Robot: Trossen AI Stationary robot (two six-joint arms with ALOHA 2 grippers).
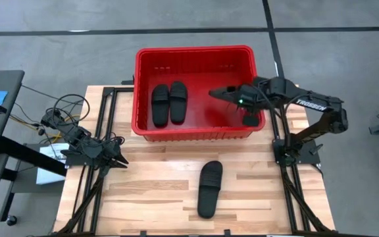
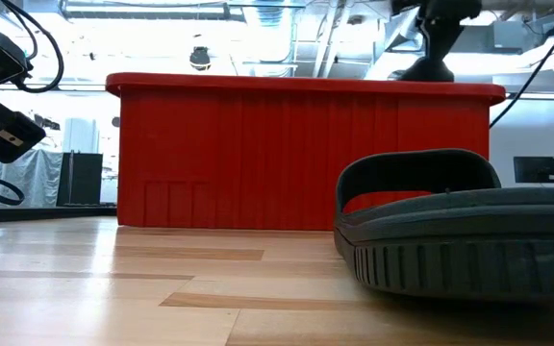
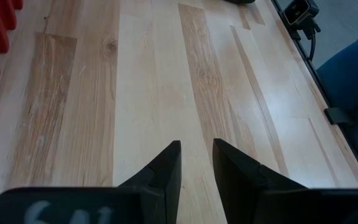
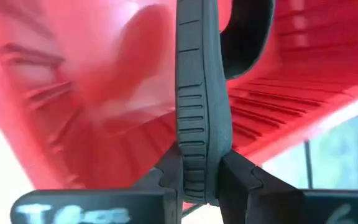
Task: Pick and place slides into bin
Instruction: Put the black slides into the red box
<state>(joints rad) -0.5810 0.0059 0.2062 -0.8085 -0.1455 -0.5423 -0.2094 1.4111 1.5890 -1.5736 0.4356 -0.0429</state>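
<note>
The red bin (image 1: 196, 54) stands at the table's far middle. Two black slides (image 1: 160, 105) (image 1: 178, 101) lie side by side on its floor at the left. A third slide (image 1: 210, 189) lies flat on the table near the front; it also shows in the low view (image 2: 469, 231). My right gripper (image 1: 235, 99) is over the bin's right half, shut on a fourth slide (image 1: 219, 93). My left gripper (image 1: 121, 160) waits low over the table's left side, its fingers (image 3: 166, 168) a narrow gap apart and empty. My right gripper pinches the slide's sole (image 4: 194, 155) near one end, one finger on each flat face. The fingers lie along the slide. The slide stands on edge, its ribbed side rim toward the wrist camera and its strap (image 4: 247, 37) farther out. It is lifted clear over the bin's floor.
The bin's thick rim and ribbed walls (image 2: 296, 154) rise well above the table. Bare floor shows in the bin's right half (image 1: 216, 115). Black frame rails run along both table sides (image 1: 288, 155). Cables lie at the left (image 1: 58, 118).
</note>
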